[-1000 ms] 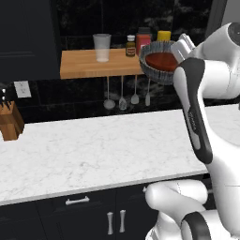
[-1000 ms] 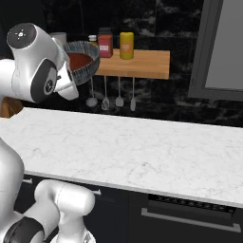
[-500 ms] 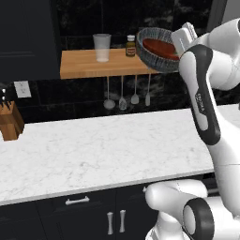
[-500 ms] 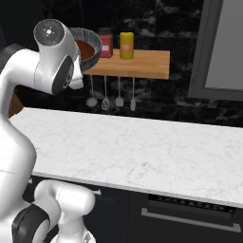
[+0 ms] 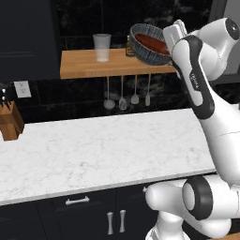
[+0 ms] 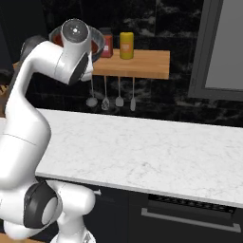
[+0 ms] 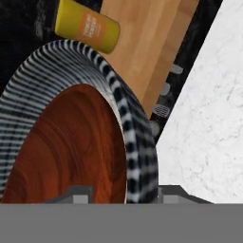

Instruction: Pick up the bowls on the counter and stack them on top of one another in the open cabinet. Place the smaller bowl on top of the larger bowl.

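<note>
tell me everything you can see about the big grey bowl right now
The larger bowl is round and deep, dark grey with fine pale ribbed stripes on its outer wall and rim. It is tilted, its mouth turned partly sideways, and carried in the air over the right part of the wooden shelf, above the counter. The smaller bowl, glossy reddish-brown with a wood-like swirl, sits nested inside it. In the hand view the gripper straddles its rim, one finger inside and one outside.
</note>
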Controlling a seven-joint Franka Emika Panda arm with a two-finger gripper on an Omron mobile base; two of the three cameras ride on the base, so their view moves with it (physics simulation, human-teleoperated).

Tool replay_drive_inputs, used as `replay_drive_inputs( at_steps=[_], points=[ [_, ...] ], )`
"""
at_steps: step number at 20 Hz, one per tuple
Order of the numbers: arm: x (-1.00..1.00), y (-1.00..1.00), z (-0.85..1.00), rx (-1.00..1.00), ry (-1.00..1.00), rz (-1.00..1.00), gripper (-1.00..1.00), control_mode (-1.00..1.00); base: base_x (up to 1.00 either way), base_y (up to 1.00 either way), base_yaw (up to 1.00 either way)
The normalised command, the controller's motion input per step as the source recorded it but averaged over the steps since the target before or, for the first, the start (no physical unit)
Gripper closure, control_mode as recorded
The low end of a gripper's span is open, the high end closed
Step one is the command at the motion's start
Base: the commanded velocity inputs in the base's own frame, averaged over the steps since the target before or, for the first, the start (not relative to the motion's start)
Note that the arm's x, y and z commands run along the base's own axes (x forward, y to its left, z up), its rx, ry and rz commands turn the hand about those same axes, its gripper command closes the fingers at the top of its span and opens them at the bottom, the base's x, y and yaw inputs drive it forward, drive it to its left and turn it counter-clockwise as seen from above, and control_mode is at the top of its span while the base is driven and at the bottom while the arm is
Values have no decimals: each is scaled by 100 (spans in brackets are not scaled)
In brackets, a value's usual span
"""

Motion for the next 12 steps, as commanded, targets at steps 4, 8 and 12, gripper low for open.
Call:
replay_drive_inputs(
  at_steps=[4,8,12],
  points=[
    [61,31,-9,-4,0,0,100,-100,0,0,0],
    [61,6,-23,0,6,0,100,-100,0,0,0],
    [60,0,-16,0,9,0,100,-100,0,0,0]
  ],
)
